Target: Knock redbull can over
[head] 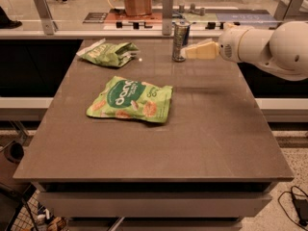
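The redbull can (180, 41) is slim, silver and blue, and stands upright near the far edge of the table, right of centre. My gripper (188, 52) reaches in from the right on a white arm (269, 46). Its cream fingertips sit in front of the can's right edge, nearer the camera, not touching it.
A green snack bag (131, 100) lies flat in the middle of the brown table (211, 143). A second crumpled green bag (107, 53) lies at the far left. A glass rail and counter with a brown paper bag (137, 1) run behind the table.
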### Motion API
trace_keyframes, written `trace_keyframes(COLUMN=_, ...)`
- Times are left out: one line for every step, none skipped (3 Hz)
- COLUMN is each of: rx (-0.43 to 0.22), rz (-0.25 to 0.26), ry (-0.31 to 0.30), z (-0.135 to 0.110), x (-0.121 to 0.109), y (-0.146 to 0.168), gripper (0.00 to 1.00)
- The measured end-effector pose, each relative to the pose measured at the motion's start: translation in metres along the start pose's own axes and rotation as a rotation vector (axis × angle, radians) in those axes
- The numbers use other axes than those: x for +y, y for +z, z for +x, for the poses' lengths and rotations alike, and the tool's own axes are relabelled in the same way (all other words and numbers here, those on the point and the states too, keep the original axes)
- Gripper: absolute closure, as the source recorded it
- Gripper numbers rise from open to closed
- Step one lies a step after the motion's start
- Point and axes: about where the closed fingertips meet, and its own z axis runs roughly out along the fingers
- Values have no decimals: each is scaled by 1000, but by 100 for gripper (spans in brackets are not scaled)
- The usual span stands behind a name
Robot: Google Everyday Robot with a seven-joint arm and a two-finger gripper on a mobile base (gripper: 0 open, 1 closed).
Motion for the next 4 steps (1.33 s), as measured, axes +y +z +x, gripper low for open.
trace_keyframes(rx=-49, rz=-16, ry=21, z=1, x=-6, y=22, gripper=0)
trace_keyframes(rx=-95, rz=-40, ry=51, z=5, x=-11, y=43, gripper=0)
trace_keyframes(rx=-115, rz=-61, ry=74, z=9, x=-14, y=56, gripper=0)
trace_keyframes(rx=-124, rz=-77, ry=96, z=13, x=-14, y=67, gripper=0)
